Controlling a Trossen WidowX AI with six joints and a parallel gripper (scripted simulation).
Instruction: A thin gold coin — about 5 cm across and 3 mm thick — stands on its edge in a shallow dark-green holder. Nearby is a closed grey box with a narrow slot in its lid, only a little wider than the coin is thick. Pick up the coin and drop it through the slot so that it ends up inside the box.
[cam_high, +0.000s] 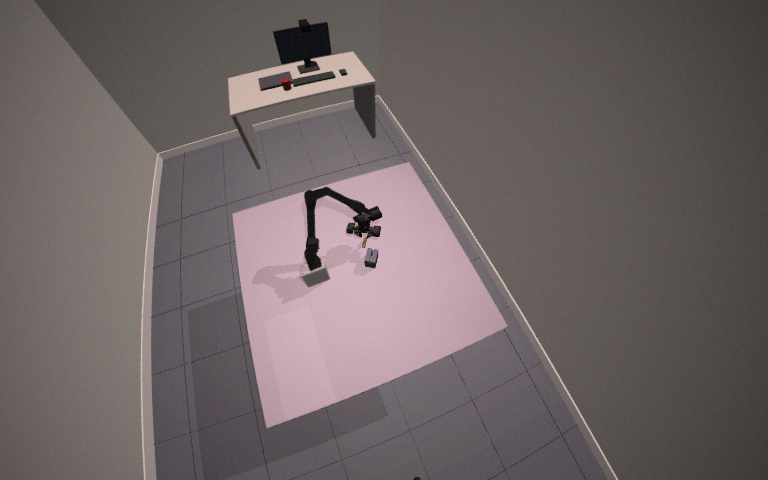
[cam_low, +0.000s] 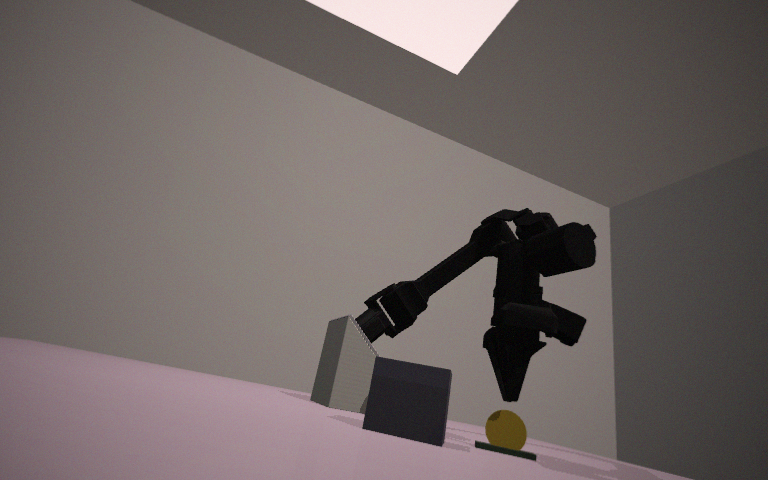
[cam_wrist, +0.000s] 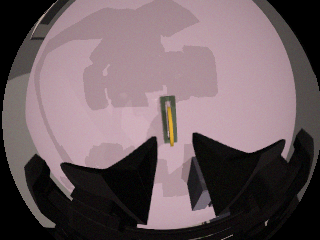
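Gold and upright on edge, the coin (cam_low: 505, 430) was seen seated in its dark-green holder (cam_low: 505, 450) beside the grey box (cam_low: 407, 400), while the gripper (cam_low: 509, 396), partly parted and empty, was held just above it.

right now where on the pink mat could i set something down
Bare patches: the wide near half of the pink mat, and the strip behind the hand. Crowded: the cluster of arm base, grey box and coin in its holder.
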